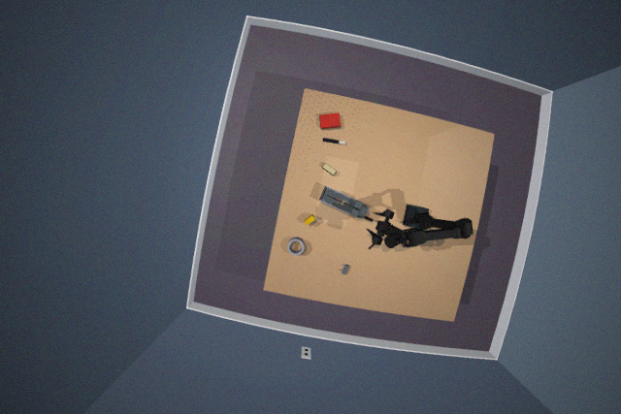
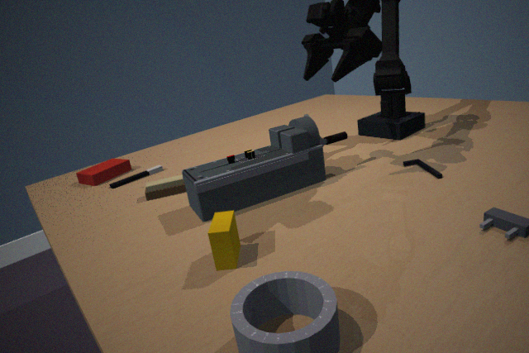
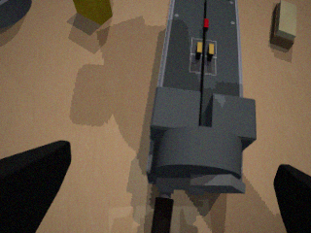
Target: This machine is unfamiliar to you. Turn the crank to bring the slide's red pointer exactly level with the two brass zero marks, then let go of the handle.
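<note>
The gripper [image 2: 324, 66] hangs high above the counter [image 2: 384, 229], fingers spread wide and holding nothing. It sits over the right end of the machine [image 2: 256, 174], above and a little behind the handle [image 2: 335, 137].

In the wrist view the machine's long axis runs straight away from the gripper. The handle [image 3: 159, 225] is nearest, a short dark bar sticking out from the crank housing [image 3: 197, 149] toward the camera, between the two fingers but left of centre. So the coming move is judged to be a descent with a small shift left, jaws either side of that bar.

Farther along the top track lie the two brass marks [image 3: 205, 49], then the red pointer [image 3: 206, 23] beyond them. The pointer is clearly past the marks, toward the machine's far end, so it must come back toward the crank.

The only container-like thing is a grey ring [image 2: 283, 312] at the near edge; nothing shows inside it but counter.
</note>
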